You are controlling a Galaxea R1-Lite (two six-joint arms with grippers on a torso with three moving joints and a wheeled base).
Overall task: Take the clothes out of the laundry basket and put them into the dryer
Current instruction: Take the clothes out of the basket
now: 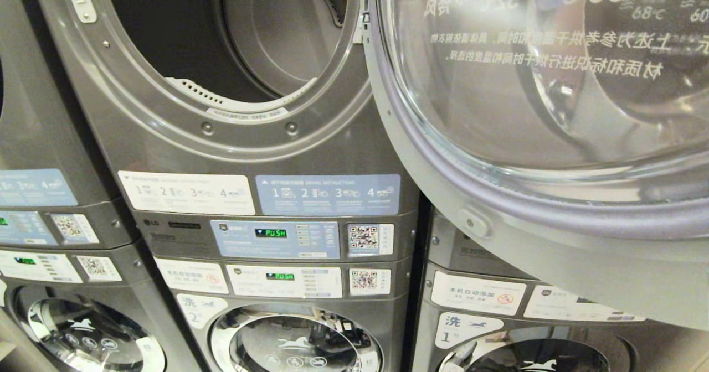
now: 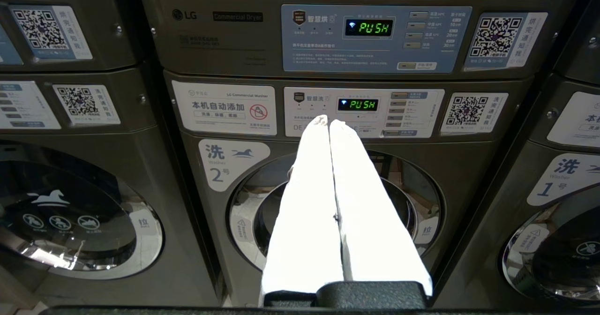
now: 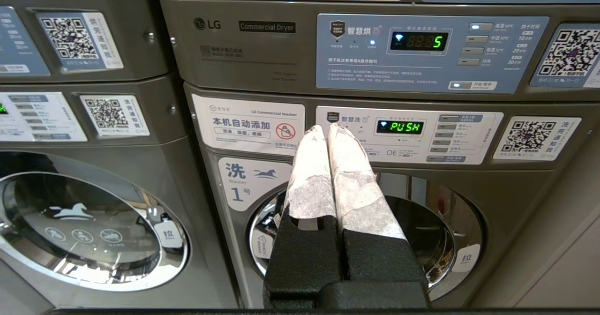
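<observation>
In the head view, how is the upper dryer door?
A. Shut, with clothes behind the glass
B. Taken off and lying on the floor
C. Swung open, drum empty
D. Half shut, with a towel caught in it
C: the door stands swung open to the right, and the drum behind the opening shows no clothes.

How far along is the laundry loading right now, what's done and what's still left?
Done: the dryer door is swung open, and the drum shows no clothes inside. In hand: nothing. The left gripper and the right gripper are both shut and empty, pointing at the washers below. Left: no laundry basket or clothes show in any view, so all picking and loading remains.
</observation>
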